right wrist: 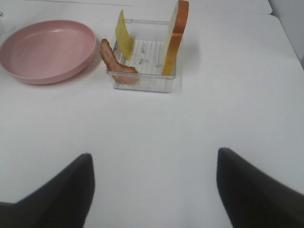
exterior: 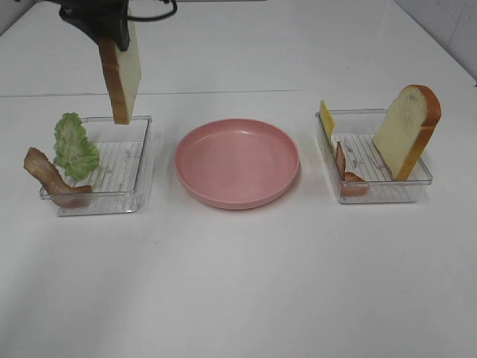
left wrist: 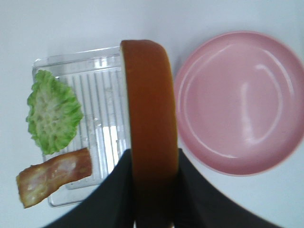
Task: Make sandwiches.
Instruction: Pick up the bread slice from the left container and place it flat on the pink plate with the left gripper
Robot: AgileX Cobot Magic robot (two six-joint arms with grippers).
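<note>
My left gripper [exterior: 110, 30] is shut on a bread slice [exterior: 121, 74] with an orange-brown crust and holds it upright in the air above the back of the left clear tray [exterior: 141, 160]. In the left wrist view the crust [left wrist: 149, 109] runs between the black fingers [left wrist: 118, 190]. A green lettuce leaf [exterior: 74, 145] and a bacon strip [exterior: 51, 175] lean in that tray. The right tray [exterior: 376, 195] holds a second bread slice [exterior: 408, 130], a yellow cheese square [exterior: 326, 119] and a bacon strip [exterior: 346, 173]. My right gripper [right wrist: 152, 187] is open and empty above bare table, short of the right tray [right wrist: 142, 83].
A round pink plate [exterior: 237, 162] lies between the two trays, with nothing on it. It also shows in the left wrist view [left wrist: 237, 99] and the right wrist view [right wrist: 47, 50]. White table surface [exterior: 238, 283] stretches in front of the trays.
</note>
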